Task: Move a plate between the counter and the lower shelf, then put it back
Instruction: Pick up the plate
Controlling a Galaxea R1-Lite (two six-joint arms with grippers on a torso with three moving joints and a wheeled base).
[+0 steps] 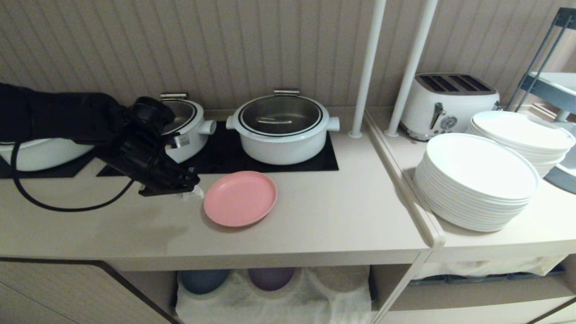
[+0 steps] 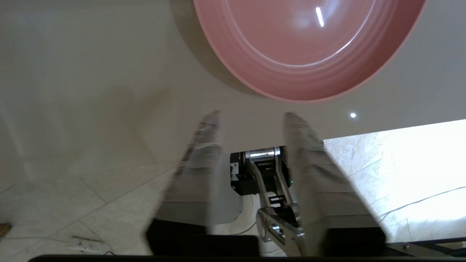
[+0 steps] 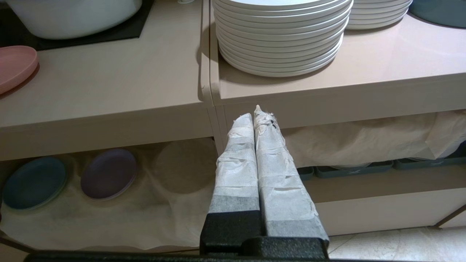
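Jaws apart on left gripper [image 2: 251, 118], fingertips blurred beside plate [image 2: 309, 47], partly cropped.

Your head view looks down on the counter [image 1: 342, 216]; both wrist views look past their fingers, sharing the plate [image 2: 309, 47].

My beige counter [image 1: 342, 216] carries the pink plate [image 1: 240, 198] near its front, with white pots [image 1: 282, 130] on black panels [image 1: 225, 155] behind it.
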